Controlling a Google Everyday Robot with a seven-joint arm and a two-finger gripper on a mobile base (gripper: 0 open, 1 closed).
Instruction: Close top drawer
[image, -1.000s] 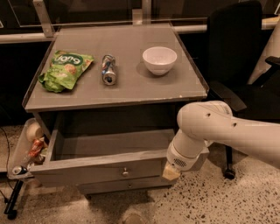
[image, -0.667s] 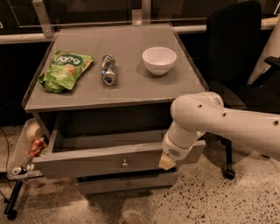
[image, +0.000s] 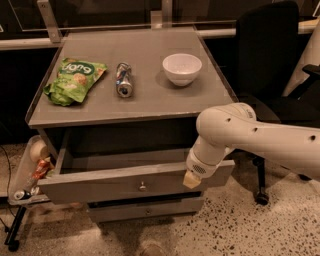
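Grey wood fills my view: the top drawer is open, its front standing well out from the cabinet with the shallow box showing behind it. The gripper sits against that front, at its upper edge. The small round knob lies to the gripper's left and slightly lower.

Over the last second the gripper has moved level, a little towards the cabinet, and the gap between the drawer front and the tabletop edge above it looks narrower. I read that as the push taking hold, with the drawer starting to slide in. Most of the travel is left, so I judge the task under way, not near done.

I cannot tell how far the gripper is open; it appears to hold nothing and simply bears on the wood.

Below the gripper is the lower drawer front, which looks slightly out. Beyond it on the tabletop sit a white bowl, a can and a green snack bag, well clear of the push.
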